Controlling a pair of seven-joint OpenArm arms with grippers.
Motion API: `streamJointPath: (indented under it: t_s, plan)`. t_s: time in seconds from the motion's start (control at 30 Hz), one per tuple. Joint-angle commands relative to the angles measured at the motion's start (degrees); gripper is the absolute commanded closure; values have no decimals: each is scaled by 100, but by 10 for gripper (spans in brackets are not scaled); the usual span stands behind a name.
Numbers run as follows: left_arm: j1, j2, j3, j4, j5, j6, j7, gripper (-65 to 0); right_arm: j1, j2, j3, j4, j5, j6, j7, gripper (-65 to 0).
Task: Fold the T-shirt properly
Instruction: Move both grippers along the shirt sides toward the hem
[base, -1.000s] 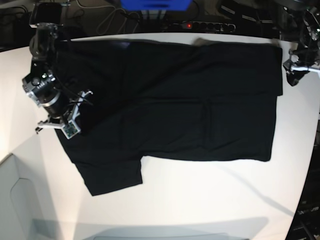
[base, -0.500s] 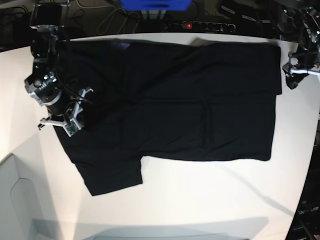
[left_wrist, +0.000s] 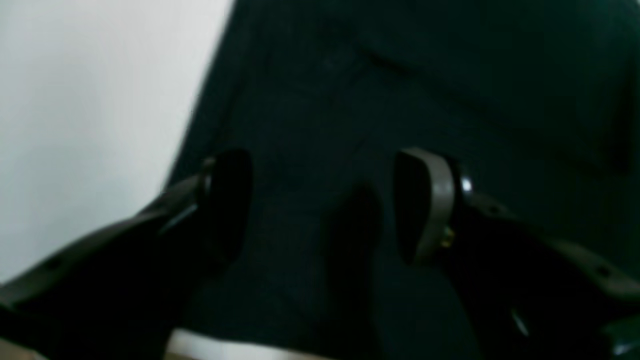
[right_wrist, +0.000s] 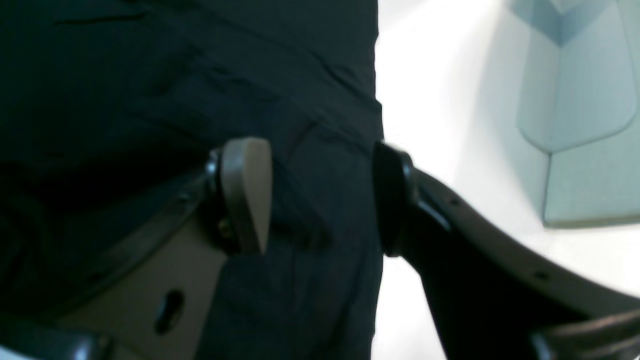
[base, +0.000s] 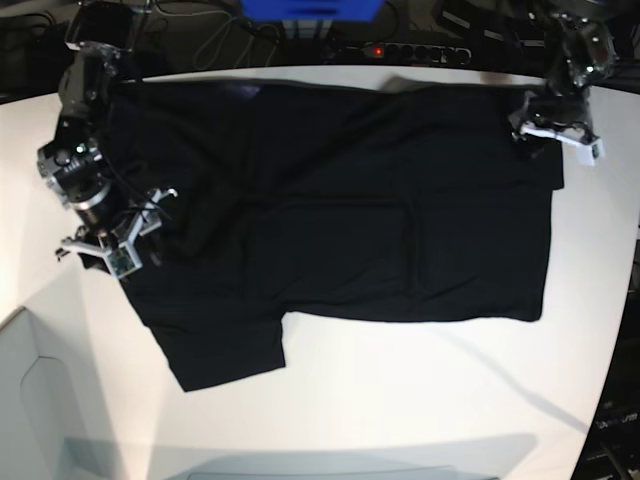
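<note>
The black T-shirt (base: 350, 210) lies spread flat on the white table (base: 400, 400), with one short sleeve (base: 225, 350) pointing to the front left. My right gripper (base: 125, 235) hovers at the shirt's left edge. In the right wrist view it (right_wrist: 320, 200) is open, and the shirt's edge (right_wrist: 325, 150) lies below the gap. My left gripper (base: 555, 130) is over the shirt's far right corner. In the left wrist view it (left_wrist: 325, 205) stands open above the dark cloth (left_wrist: 450, 75), holding nothing.
Behind the table's far edge are a blue box (base: 310, 8), a power strip with a red light (base: 400, 50) and cables. A pale grey panel (base: 30, 400) stands at the front left, also in the right wrist view (right_wrist: 575, 125).
My right gripper has opened and let go of the shirt's left edge, shifting slightly left. My left arm has swung in from the table's right edge to over the shirt's far right corner.
</note>
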Motion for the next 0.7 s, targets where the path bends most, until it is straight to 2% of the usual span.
streamJointPath:
  t_s: [0.0, 0.27, 0.5, 0.67]
  plan:
    - [-12, -14, 17, -3, 135, -8, -79, -428, -53, 55, 29, 96, 44, 82, 90, -331]
    - [-425, -102, 298, -900, 1427, -8, -941, -428, -633, 73, 38, 78, 44, 82, 125, -331]
    - [-390, -296, 272, -794, 1181, -8, -1011, -428, -581, 55, 196, 52, 44, 82, 142, -331]
    - [-267, -269, 245, 6, 1137, -8, -1002, -428, 70, 46, 170, -247, 44, 82, 90, -335]
